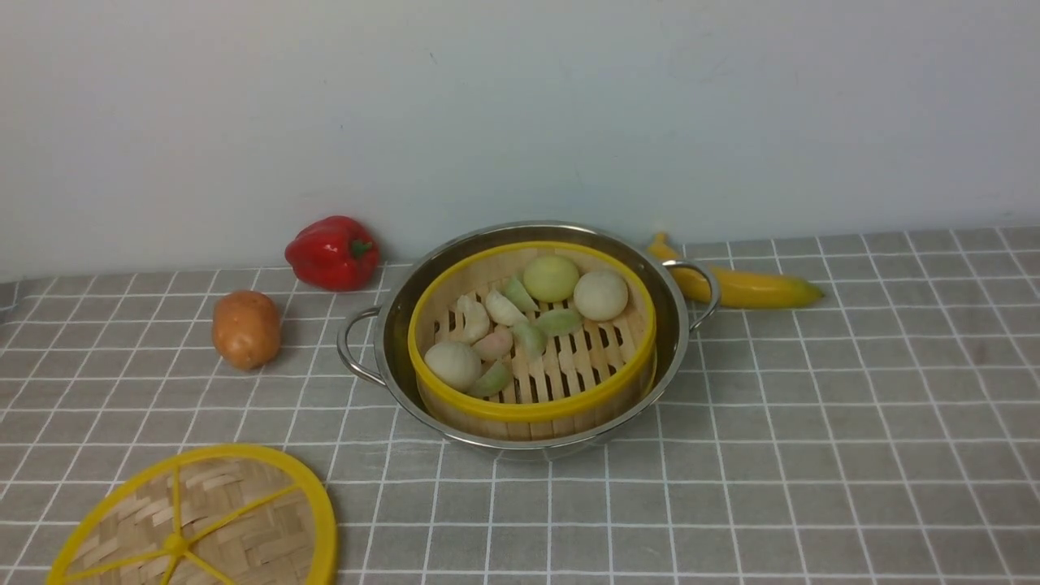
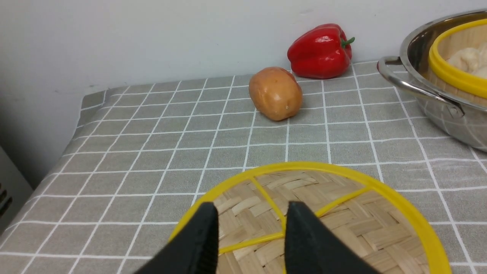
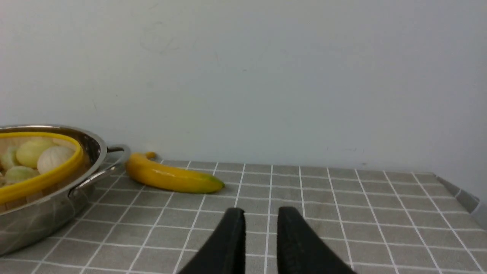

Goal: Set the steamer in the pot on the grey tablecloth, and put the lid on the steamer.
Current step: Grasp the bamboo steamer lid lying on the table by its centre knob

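The steamer [image 1: 532,409], holding pale buns and dumplings, sits inside the shiny pot [image 1: 677,329] at the middle of the grey tablecloth [image 1: 812,447]. The woven lid [image 1: 236,520] lies flat on the cloth at the near left, apart from the pot. In the left wrist view my left gripper [image 2: 252,207] hangs open well above the lid [image 2: 342,213], its fingers either side of a yellow spoke and closed on nothing. My right gripper [image 3: 261,210] stands open over bare cloth to the right of the pot [image 3: 38,220], with nothing between its fingers. Neither gripper shows in the front view.
A red pepper [image 1: 331,252] and a potato [image 1: 246,329] lie left of the pot near the back wall. A banana [image 1: 747,286] lies behind the pot's right handle. The cloth's left edge [image 2: 81,110] and right edge [image 3: 456,192] drop off.
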Robot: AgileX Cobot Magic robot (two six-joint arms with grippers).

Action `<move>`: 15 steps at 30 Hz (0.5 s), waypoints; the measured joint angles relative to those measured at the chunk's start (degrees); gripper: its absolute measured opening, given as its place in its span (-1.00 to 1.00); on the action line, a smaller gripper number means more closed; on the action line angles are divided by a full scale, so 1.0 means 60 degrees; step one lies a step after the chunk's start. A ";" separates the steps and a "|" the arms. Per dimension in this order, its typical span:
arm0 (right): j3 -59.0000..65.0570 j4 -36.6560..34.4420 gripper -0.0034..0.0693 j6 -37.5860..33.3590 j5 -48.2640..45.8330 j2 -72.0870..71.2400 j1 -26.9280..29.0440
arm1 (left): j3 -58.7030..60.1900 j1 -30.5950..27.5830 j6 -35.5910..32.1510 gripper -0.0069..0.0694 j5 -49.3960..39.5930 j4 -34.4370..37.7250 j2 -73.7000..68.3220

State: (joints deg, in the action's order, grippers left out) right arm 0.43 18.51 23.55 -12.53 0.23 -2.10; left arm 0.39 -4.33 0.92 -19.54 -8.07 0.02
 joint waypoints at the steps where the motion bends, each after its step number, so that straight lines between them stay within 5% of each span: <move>1: 0.0000 -0.0114 -0.46 0.0000 -0.0343 -0.0006 0.0000 | 0.0000 0.0000 0.0000 -0.18 0.0000 0.0000 0.0000; 15: 0.0010 -0.0502 -0.36 0.0000 -0.1113 -0.0006 -0.0026 | 0.0000 0.0000 0.0000 -0.18 0.0011 0.0000 0.0000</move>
State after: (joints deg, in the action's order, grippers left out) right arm 0.49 15.50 23.55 -19.20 0.19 -2.26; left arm 0.39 -4.33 0.92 -19.48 -8.07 0.02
